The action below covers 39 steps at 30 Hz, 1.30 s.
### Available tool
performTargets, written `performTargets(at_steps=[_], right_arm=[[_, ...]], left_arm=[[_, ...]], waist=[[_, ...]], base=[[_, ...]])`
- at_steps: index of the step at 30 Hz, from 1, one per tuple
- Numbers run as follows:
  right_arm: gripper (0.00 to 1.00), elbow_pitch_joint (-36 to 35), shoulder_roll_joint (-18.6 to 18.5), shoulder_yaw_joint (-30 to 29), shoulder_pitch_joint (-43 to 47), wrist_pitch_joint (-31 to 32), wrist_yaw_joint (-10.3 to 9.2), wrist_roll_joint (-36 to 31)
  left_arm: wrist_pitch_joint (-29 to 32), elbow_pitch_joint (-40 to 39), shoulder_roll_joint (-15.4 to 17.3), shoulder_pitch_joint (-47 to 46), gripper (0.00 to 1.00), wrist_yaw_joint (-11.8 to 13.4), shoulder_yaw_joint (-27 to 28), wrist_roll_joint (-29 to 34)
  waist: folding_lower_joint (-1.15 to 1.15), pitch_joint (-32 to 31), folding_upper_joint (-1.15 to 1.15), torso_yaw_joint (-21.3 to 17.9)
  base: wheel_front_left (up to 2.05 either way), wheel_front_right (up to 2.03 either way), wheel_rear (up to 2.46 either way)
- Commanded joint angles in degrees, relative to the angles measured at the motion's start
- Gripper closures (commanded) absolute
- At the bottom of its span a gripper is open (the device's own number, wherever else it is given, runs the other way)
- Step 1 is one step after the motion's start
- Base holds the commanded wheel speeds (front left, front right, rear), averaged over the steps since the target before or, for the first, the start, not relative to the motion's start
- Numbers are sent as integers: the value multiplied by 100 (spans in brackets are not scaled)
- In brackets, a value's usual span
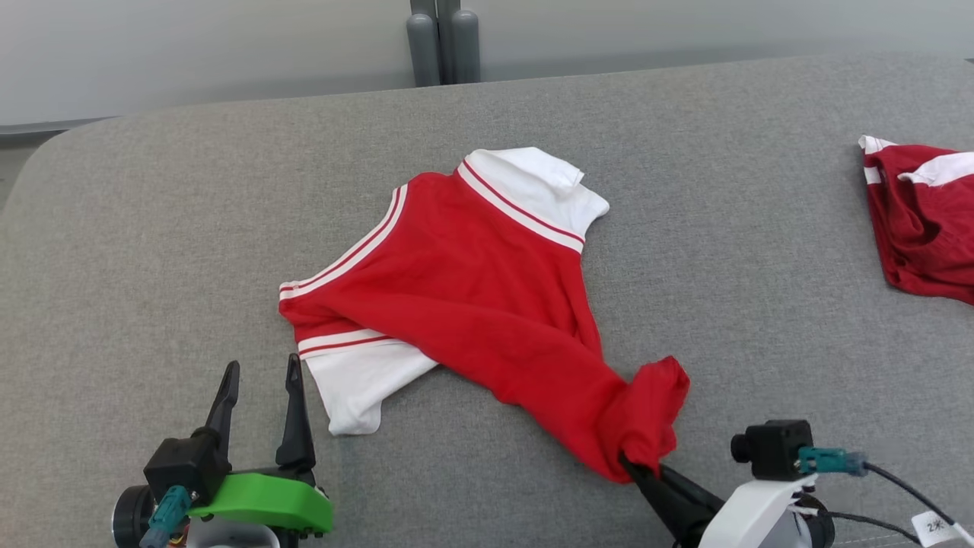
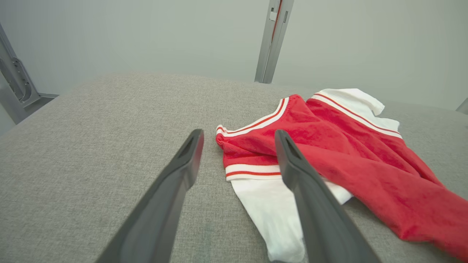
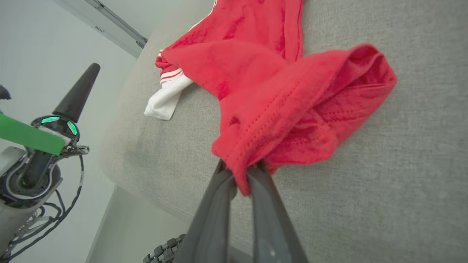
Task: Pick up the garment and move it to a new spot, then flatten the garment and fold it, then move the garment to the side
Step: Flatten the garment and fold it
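Left end effector (image 1: pixel 262 364) sits low at the L of head view, fingers spread wide w/ nothing btwn them. Whether the tips touch the grey bench (image 1: pixel 152 228) can't be told. The garment (image 1: pixel 472 289), red w/ white sleeves and red-white striped trim, lies just ahead and to the R of this end effector. Nearest part is the near white sleeve (image 1: pixel 358 388), just beside the R finger and apart from it in head view. In left wrist view that R finger crosses in front of the sleeve and its striped band. The L finger stands over bare bench.

Garment body lies spread, roughly flat, on the bench, w/ the far white sleeve (image 1: pixel 540 186) at the end furthest from both end effectors. The near red edge runs down and R, gathered into a narrow bunch that ends at the right end effector (image 1: pixel 630 461).

Right end effector: fingers pinched tight on that bunched red corner. Right wrist view shows red cloth squeezed btwn the two dark fingertips, w/ a loose fold flopping open just beyond and to the R of them. The rest of the garment stretches away fwd and L. The pinched bit is slightly off the bench.

Well off to the R of the right end effector, and further away, a second garment (image 1: pixel 921 221), darker red w/ white stripes, lies crumpled on the bench, apart from both end effectors.
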Motion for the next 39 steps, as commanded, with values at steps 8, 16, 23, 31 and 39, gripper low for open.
performTargets(at_steps=[8, 16, 23, 31, 39], right_arm=[[0, 539, -89, 198, -318, -551, 2, -82], [0, -283, -546, -575, -464, -434, 3, -61], [0, -172, -560, -973, -933, 38, 2, -424], [0, 1369, -430, -215, -2231, 523, 2, -700], [0, 3291, -246, 276, -3253, 544, 2, -1039]], left_arm=[[9, 19, 88, 117, 0, 46, -14, -64], [13, -28, 98, 149, 0, 68, -58, -101], [14, -20, 41, -40, 0, 46, -154, -114], [-3, 68, -26, -222, 0, 26, -212, -117], [-13, 186, -103, -318, 0, 13, -223, -170]], waist=[[0, -115, 0, -4], [0, -158, 0, -67], [0, -12, 0, 138], [0, 199, 0, 595], [0, 296, 0, 1083]], base=[[0, 0, 0], [0, 0, 0], [0, 0, 0], [0, 0, 0], [0, 0, 0]])
